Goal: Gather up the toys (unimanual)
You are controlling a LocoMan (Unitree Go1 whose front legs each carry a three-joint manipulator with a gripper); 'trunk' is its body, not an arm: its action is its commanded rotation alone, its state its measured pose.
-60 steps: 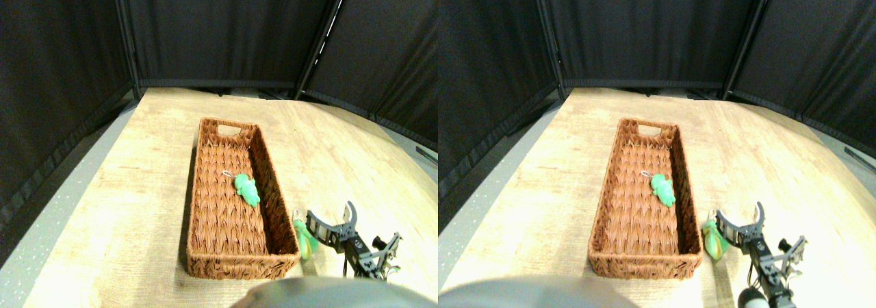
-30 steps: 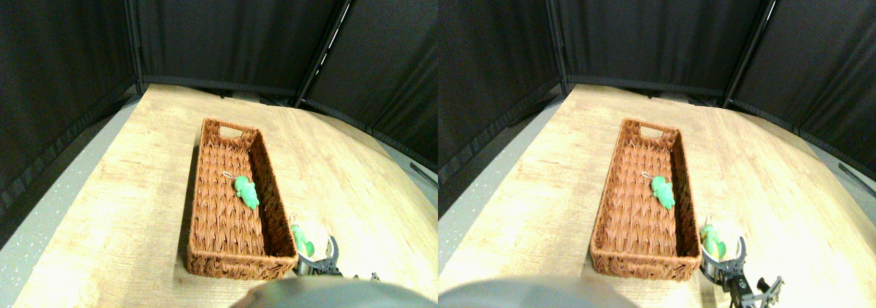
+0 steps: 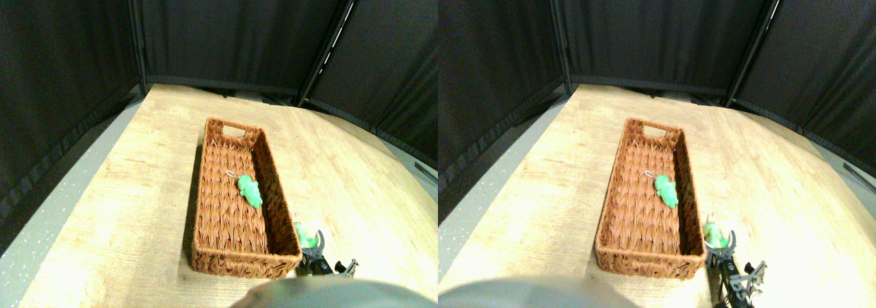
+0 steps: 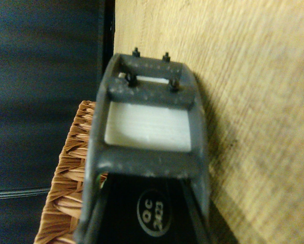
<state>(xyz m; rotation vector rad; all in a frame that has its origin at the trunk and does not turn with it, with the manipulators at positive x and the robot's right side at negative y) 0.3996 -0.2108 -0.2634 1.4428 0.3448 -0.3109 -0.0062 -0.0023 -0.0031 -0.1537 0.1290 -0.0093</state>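
Your right hand (image 3: pixel 316 248) sits low at the near right corner of the basket (image 3: pixel 205 185), right up against a small green toy (image 3: pixel 302 234) that lies on the table (image 3: pixel 356 178) just outside the basket's right wall. From the stereo view you cannot tell whether the jaws are spread around the toy or already pinching it; the tips overlap it and the gap is hidden. The wrist view only shows the dark jaw frame with the basket's weave beside it and bare table beyond, so it settles nothing either.

A second green toy (image 3: pixel 250 192) already lies inside the basket, about midway along, near the right wall, its white cord pointing to the far end.

Here is what could go wrong. The toy is soft and pressed close to the wicker, so a jaw could catch the basket wall, and a lift would then drag or tip the basket. If the jaws catch only a loose edge of the plush, the toy may slip out on the way over the rim.

Against the picture from half a second ago, your hand has edged closer to the toy and its jaws look narrower around it. The basket and the toy inside it lie as they did; the slight shift of the whole scene is the camera's.
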